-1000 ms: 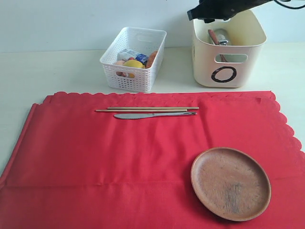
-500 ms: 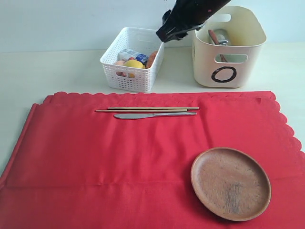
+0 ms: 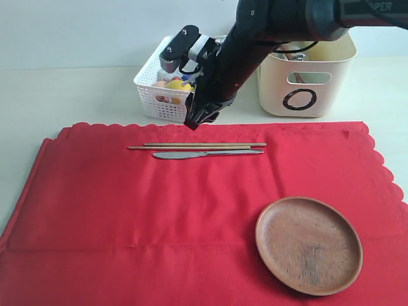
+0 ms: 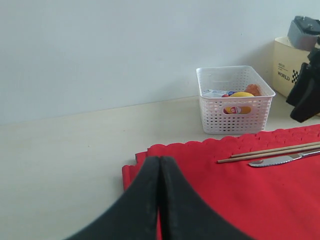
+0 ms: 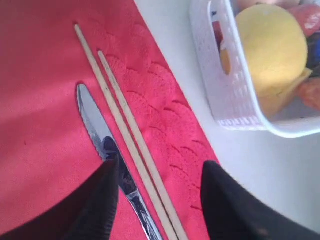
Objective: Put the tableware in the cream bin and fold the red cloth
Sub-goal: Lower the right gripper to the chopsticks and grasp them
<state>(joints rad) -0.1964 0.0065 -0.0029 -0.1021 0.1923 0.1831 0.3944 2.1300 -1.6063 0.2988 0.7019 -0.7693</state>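
The red cloth lies flat across the table. On its back part lie the wooden chopsticks side by side, with the metal knife just in front of them. The round wooden plate sits at the front right. The cream bin stands at the back right, its contents mostly hidden by the arm. My right gripper hangs open just above the cloth's back edge, over the chopsticks and knife; its jaws hold nothing. My left gripper is shut and empty near the cloth's left corner.
A white perforated basket with a lemon and other food stands behind the cloth, left of the cream bin and close to my right arm. A pale wall runs along the back of the table.
My right arm has swung from above the cream bin leftward and down, past the white basket, to the cloth's back edge by the chopsticks. Nothing else moved.
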